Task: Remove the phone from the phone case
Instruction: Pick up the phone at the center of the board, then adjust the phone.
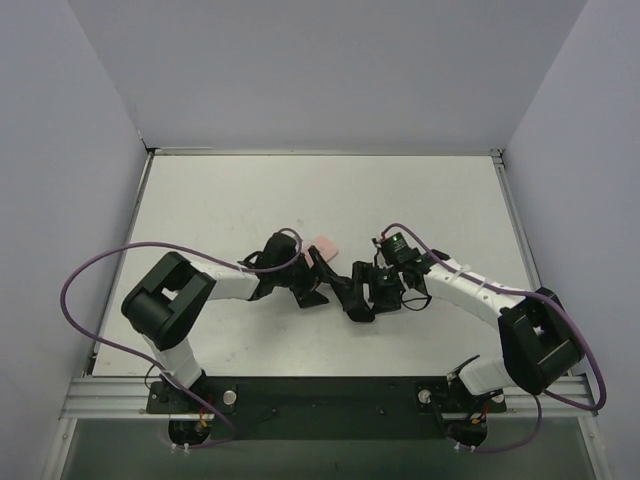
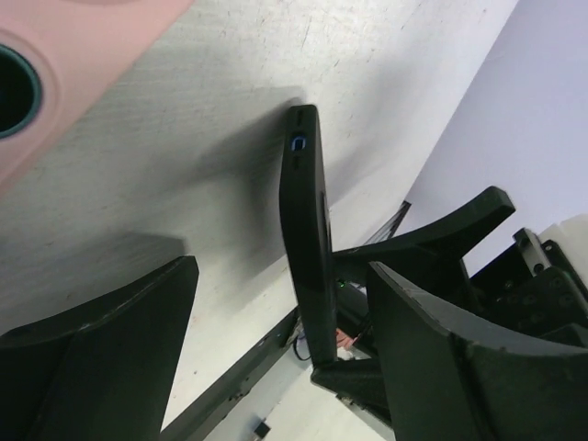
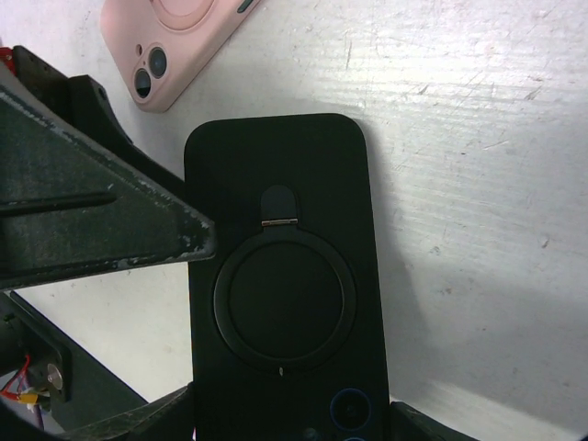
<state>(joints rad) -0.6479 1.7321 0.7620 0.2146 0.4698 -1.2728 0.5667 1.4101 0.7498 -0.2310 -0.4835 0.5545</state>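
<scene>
A black phone in its black case (image 3: 285, 230), with a ring stand on its back, is held slantwise above the table. My right gripper (image 3: 289, 424) is shut on its near end, one finger on each long edge. In the left wrist view the cased phone (image 2: 308, 239) is seen edge-on between my left gripper's (image 2: 280, 268) spread fingers (image 2: 101, 358), with a gap on each side. From above, both grippers meet at mid-table: the left (image 1: 320, 282), the right (image 1: 366, 300), the phone (image 1: 352, 287) between them.
A pink phone case (image 1: 323, 245) lies flat on the white table just behind the left gripper; it also shows in the right wrist view (image 3: 175, 37) and the left wrist view (image 2: 64, 64). Grey walls enclose the table on three sides.
</scene>
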